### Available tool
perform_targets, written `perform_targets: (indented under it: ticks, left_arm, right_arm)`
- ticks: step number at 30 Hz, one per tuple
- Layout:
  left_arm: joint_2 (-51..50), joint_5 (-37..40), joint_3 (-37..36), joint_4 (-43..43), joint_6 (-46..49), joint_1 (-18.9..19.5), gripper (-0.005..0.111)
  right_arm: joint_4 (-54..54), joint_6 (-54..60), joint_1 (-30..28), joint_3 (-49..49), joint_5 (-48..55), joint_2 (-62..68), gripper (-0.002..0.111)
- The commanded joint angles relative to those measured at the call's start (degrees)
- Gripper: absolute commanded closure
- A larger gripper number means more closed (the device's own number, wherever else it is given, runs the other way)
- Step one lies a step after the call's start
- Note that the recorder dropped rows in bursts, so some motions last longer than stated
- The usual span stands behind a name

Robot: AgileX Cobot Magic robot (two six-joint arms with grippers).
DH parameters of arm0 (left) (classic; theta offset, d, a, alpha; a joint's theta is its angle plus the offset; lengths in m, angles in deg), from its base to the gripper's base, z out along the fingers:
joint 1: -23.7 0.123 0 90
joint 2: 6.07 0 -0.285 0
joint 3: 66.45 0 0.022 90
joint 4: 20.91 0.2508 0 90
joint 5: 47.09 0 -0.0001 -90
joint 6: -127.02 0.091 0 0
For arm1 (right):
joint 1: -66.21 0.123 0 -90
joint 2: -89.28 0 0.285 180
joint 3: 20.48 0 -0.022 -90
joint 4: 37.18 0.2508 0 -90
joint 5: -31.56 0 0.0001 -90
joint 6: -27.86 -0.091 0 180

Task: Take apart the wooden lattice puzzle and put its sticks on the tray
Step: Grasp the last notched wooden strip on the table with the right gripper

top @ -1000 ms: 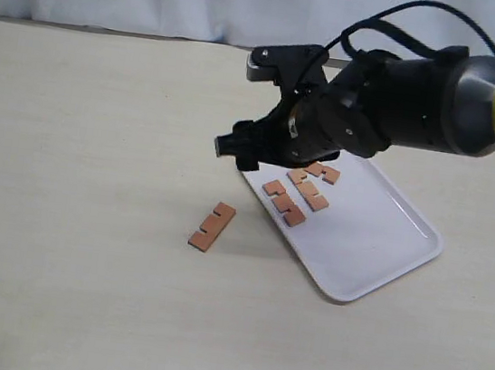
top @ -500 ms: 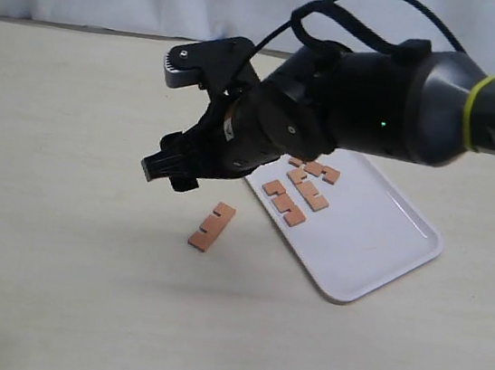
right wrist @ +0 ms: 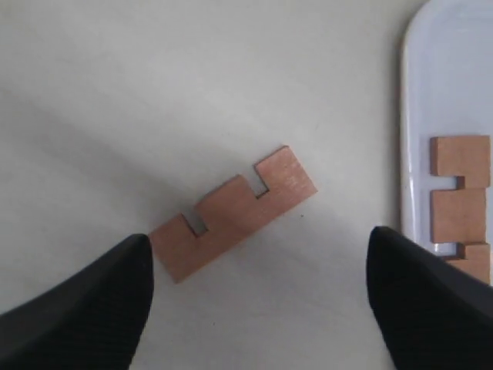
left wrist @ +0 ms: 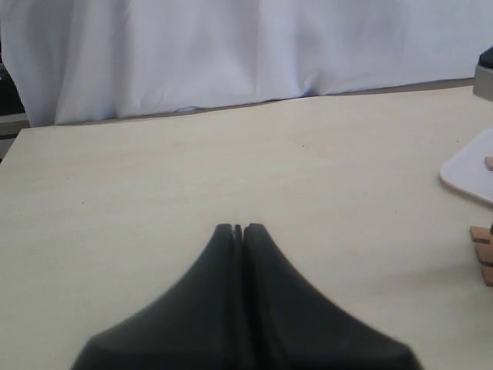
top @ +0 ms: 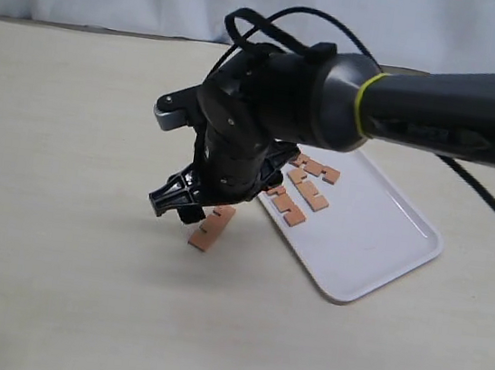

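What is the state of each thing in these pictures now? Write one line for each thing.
Tray: flat on the table.
Loose stick: flat on the table, beside the tray, not gripped.
Other sticks: separated, lying on the tray.
Right gripper: open over the loose stick, holding nothing.
Left gripper: shut, holding nothing.

In the exterior view the bulky black right arm (top: 276, 107) covers the far left corner of the flat white plastic tray (top: 376, 248) and part of the reddish-brown notched wooden sticks (top: 305, 197) lying there. Their count, perhaps five, cannot be settled. The right gripper (top: 178, 208) does not touch the loose reddish-brown notched stick (top: 207, 233). The left wrist view cuts that stick and the tray at its edge, showing only a corner of each. The right wrist view clips the tray and one stick on it.
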Motion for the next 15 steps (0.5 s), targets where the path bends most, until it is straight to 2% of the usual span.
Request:
perform_targets:
  ticks: [1, 7, 15]
  left_arm:
    - [0.2, -0.5, -0.1, -0.2, -0.1, -0.5, 0.107]
    - [0.2, -0.5, -0.1, -0.2, -0.1, -0.5, 0.107]
    - [0.2, -0.5, -0.1, -0.2, -0.1, -0.5, 0.107]
  right_arm:
    - [-0.8, -2.9, 0.0, 0.3, -1.8, 3.0, 0.036]
    - [-0.8, -6.8, 0.0, 0.3, -6.3, 5.4, 0.036]
    - [-0.8, -8.8, 0.0, 0.3, -6.8, 7.5, 0.036]
